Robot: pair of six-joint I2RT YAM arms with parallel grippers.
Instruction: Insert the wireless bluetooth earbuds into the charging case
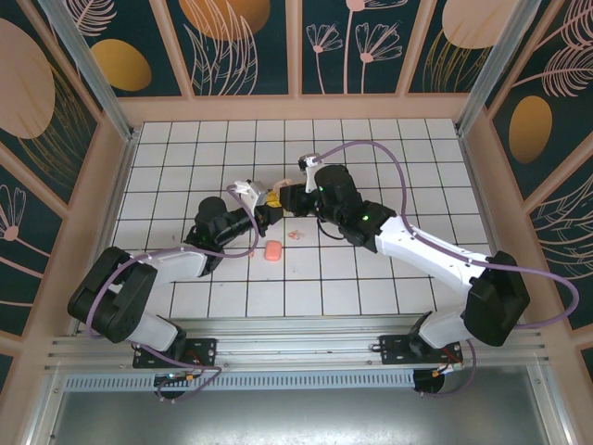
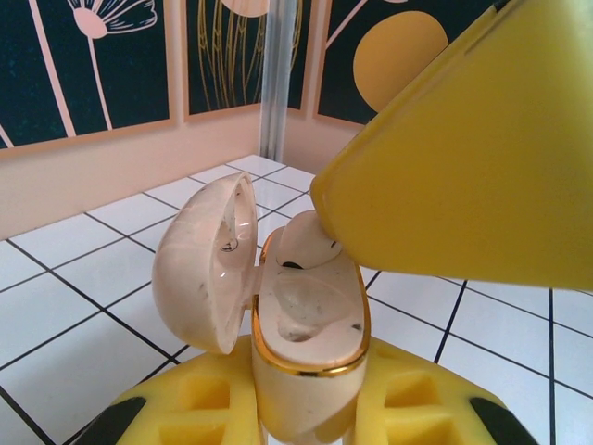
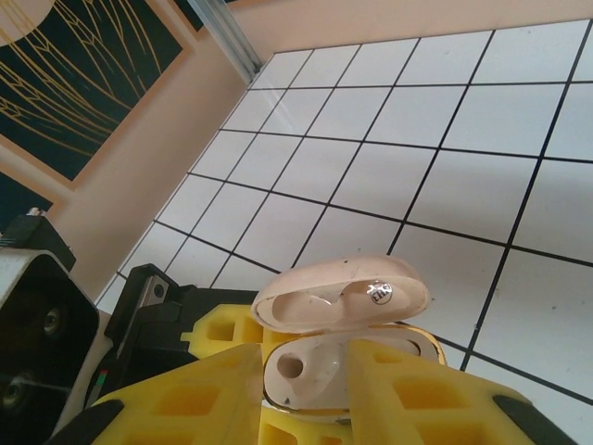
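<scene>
earbuds (image 2: 301,243): one pale, rounded bud lies in the far well of the charging case (image 2: 310,320), under a finger of the right tool; the near well looks empty; a tiny pale-pink bit (image 1: 295,235) on the table (image 1: 389,158), nearer than the case and just right of a salmon-pink box (image 1: 272,250), is likely the other bud
charging case: cream, speckled, gold-rimmed; lid (image 2: 206,264) swung open to the left in the left wrist view; held above the table, about mid-table, between the two tools
left tool (image 2: 306,422): closed tight on the lower body of the case, one yellow finger on each side; case upright in it
right tool (image 3: 310,394): fingers a little apart, flanking the case; nothing seen clamped between them; whether a fingertip touches the seated bud I cannot tell
handling: buds judged very light, hard, smooth and slippery; easy to flick away or drop; stiff enough for a pinch, but small against the wide fingers
where to hold: across the bud's rounded body, at the very fingertips; light squeeze only
case handling: light, glossy shell; hinge likely the weak part, so grip the base, not the lid
step: first bud looks in or nearly in; full seating unclear
risk: a sideways pull-off by the right tool could drag the bud out or knock the lid shut
</scene>
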